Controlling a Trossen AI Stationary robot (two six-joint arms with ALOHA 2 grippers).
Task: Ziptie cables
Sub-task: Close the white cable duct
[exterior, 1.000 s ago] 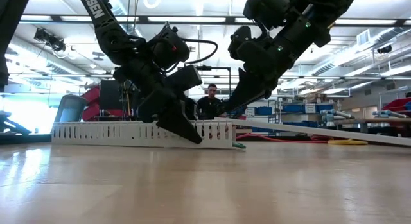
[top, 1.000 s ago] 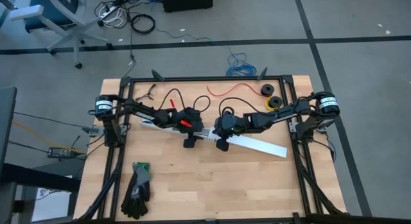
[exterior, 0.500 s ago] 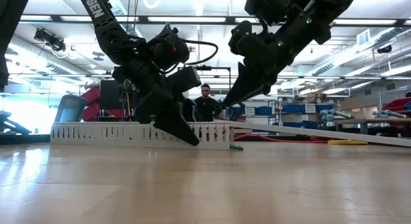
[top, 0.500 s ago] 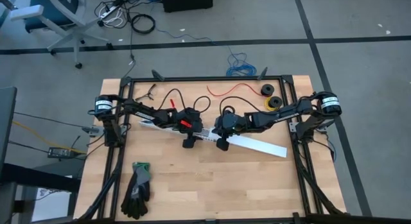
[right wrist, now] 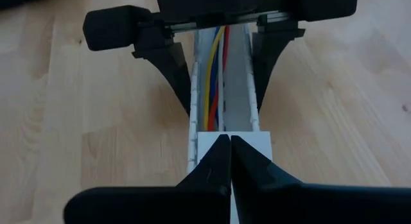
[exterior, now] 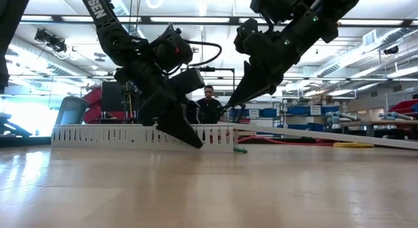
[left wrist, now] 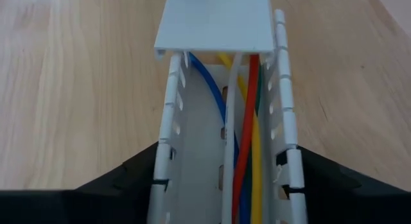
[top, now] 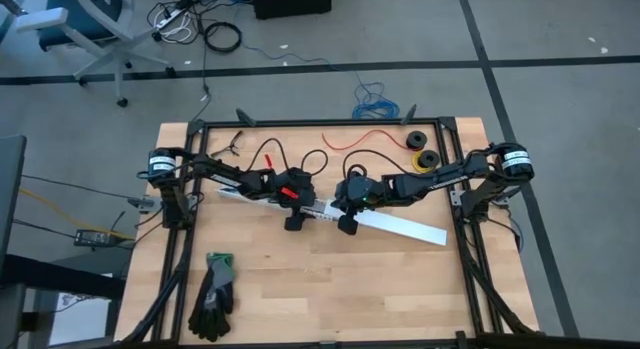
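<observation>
A white slotted channel [top: 250, 196] lies on the table. The cables [left wrist: 247, 140], which are red, yellow, blue, green and white wires, run along its inside. A flat white cover [top: 410, 229] rests one end on the channel's right end [left wrist: 215, 22] and slopes down to the table at the right. My left gripper [left wrist: 225, 179] slants down with one finger along each outer wall of the channel. My right gripper [right wrist: 230, 144] is shut. Its tips stand over the cover's end [right wrist: 247, 144], and in the low view they [exterior: 226, 108] show a little above the channel's top. My left gripper straddles the channel near its right end, its fingers [left wrist: 138, 179] lying along the two slotted walls [left wrist: 168, 140]. I cannot tell whether they touch the walls. My right gripper's shut tips stand over the cover's end, and I cannot tell whether they touch it.
A pair of black and green gloves [top: 213, 294] lies near the front left. A thin red wire [top: 365, 139], a yellow roll [top: 415, 141] and a black roll [top: 427, 161] lie at the far right. A person [exterior: 209, 104] stands beyond the table.
My right gripper has risen slightly above the channel's right end while staying shut. The channel, the cover and the cables have kept their places.
</observation>
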